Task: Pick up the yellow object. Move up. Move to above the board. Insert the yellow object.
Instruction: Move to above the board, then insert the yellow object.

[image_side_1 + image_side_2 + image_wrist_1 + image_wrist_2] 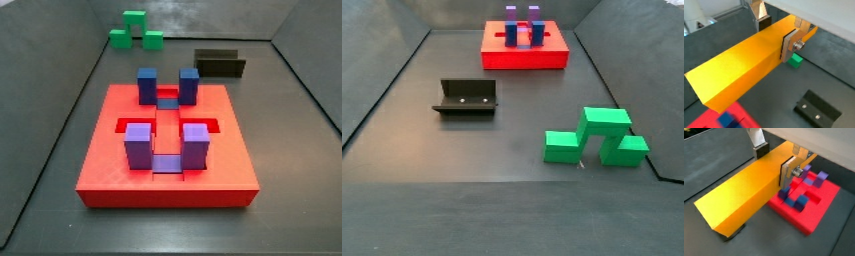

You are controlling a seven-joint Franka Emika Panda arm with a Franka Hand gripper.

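the pincer (pixel 776 33) clamps the yellow object (pixel 744 65) between its plates.

In both wrist views the gripper (pixel 779 31) has the bar (pixel 744 62) between its fingers, above the floor. In a wrist view the board (pixel 811 208) lies beneath it. In a side view the fixture (pixel 466 97) stands between the far board (pixel 525 50) and the nearer blocks (pixel 596 137).
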